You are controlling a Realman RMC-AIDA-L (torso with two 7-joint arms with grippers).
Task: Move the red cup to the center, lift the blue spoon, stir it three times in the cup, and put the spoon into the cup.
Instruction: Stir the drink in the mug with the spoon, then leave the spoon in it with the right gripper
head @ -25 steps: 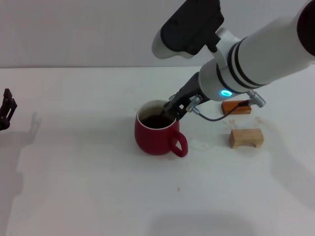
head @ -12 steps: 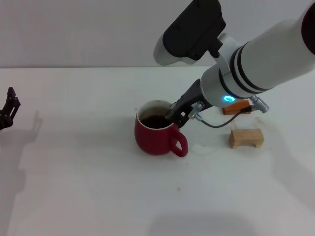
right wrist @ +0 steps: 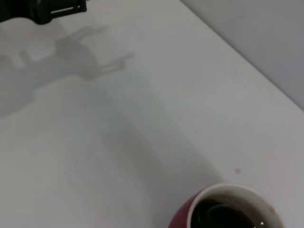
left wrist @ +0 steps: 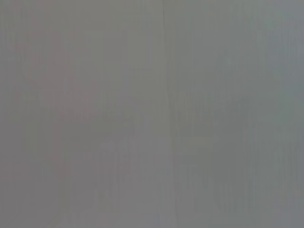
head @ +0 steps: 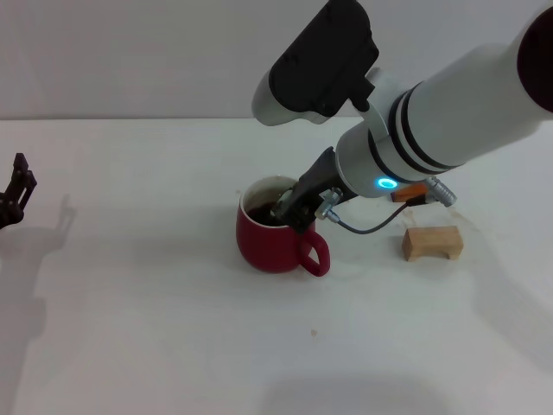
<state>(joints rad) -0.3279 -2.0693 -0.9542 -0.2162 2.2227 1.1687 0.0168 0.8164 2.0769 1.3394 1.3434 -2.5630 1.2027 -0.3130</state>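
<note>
The red cup (head: 272,244) stands near the middle of the white table, handle toward the front right, with dark liquid inside. My right gripper (head: 289,207) reaches down over the cup's right rim, its tip inside the mouth, shut on the blue spoon. Only a pale sliver of the spoon shows at the tip; the rest is hidden by the gripper and the cup. The right wrist view shows the cup's rim and liquid (right wrist: 230,211). My left gripper (head: 15,192) is parked at the table's far left edge and also shows in the right wrist view (right wrist: 47,9).
A tan wooden block (head: 432,243) lies to the right of the cup. An orange-brown block (head: 410,192) lies behind it, partly covered by my right arm. The left wrist view shows only a plain grey surface.
My right gripper has swung leftward across the cup's mouth, from the right rim toward its middle. The cup has stayed in place. The left gripper has shifted slightly.
</note>
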